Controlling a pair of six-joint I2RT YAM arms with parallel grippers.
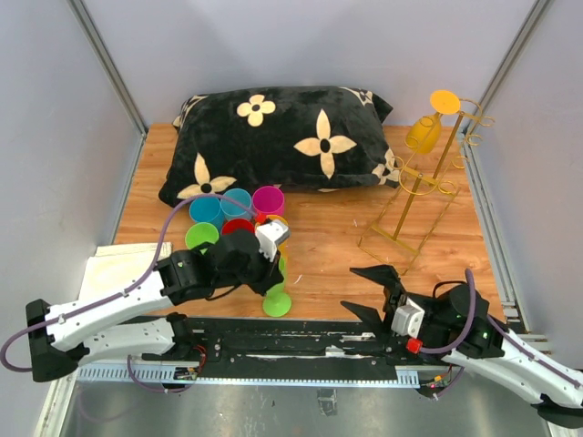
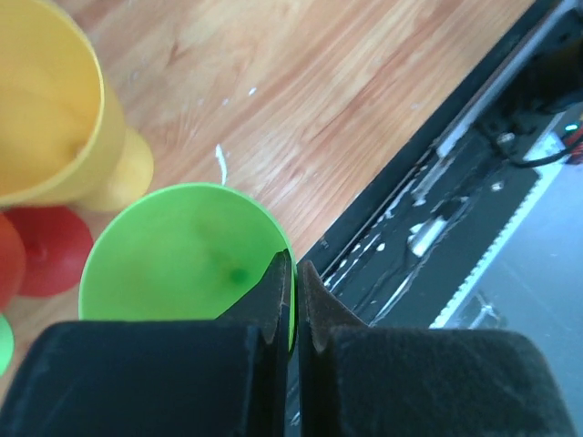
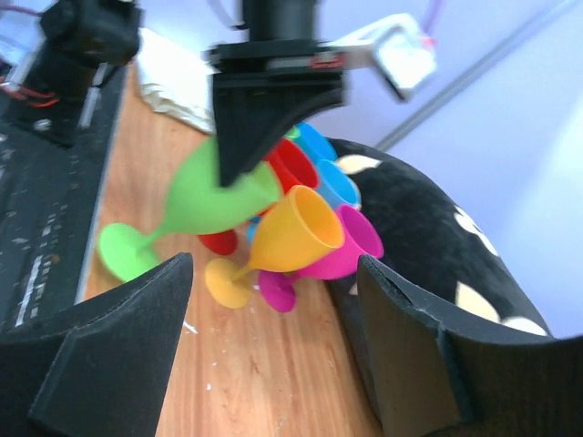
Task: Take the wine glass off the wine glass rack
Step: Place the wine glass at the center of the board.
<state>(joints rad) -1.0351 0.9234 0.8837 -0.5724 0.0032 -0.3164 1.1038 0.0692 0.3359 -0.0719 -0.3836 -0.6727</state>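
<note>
The gold wire wine glass rack point(image 1: 421, 187) stands at the back right of the wooden table. One yellow wine glass point(image 1: 426, 133) hangs upside down from its upper hooks. My left gripper point(image 2: 293, 266) is shut on the rim of a green wine glass point(image 2: 178, 259). That glass leans tilted with its foot point(image 1: 277, 302) on the table near the front edge. My right gripper point(image 3: 273, 273) is open and holds nothing. It is raised at the front right point(image 1: 372, 293), well short of the rack, and faces the left gripper.
Several coloured glasses cluster in front of the pillow: an orange one point(image 3: 293, 232), magenta point(image 3: 353, 244), blue point(image 1: 207, 210) and red point(image 1: 239, 226). A black flowered pillow point(image 1: 273, 137) fills the back. A white cloth point(image 1: 114, 266) lies at the left, and a black rail point(image 1: 301, 339) lines the near edge.
</note>
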